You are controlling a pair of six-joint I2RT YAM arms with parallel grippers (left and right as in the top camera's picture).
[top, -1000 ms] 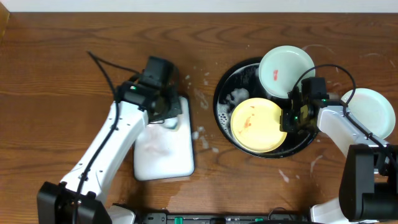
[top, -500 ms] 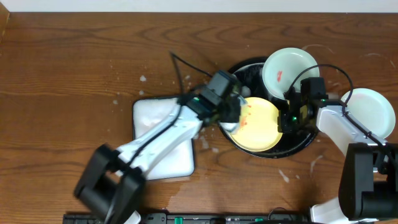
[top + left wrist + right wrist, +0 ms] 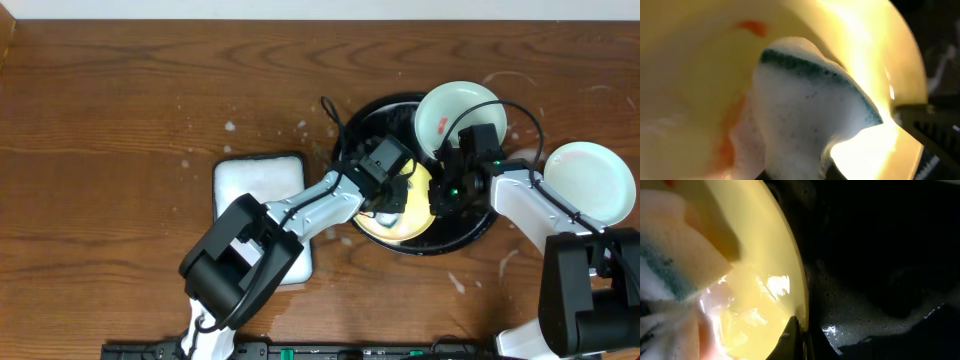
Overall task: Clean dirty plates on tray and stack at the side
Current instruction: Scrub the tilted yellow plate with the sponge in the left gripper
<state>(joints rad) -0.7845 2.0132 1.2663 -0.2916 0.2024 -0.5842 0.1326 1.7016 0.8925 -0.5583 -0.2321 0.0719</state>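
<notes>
Mid-scrub, the left gripper (image 3: pixel 397 195), closed on a foamy sponge (image 3: pixel 810 115), works the yellow plate (image 3: pixel 418 205), tilted in the black tray (image 3: pixel 372 125) and rim-pinched by the right gripper (image 3: pixel 445 192); the next pass likely targets the red smear (image 3: pixel 752 27).

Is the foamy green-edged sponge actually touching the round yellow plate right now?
Touching. The left wrist view shows the foam-covered green-edged sponge pressed against the round yellow plate, suds spreading onto the plate with no gap.
</notes>
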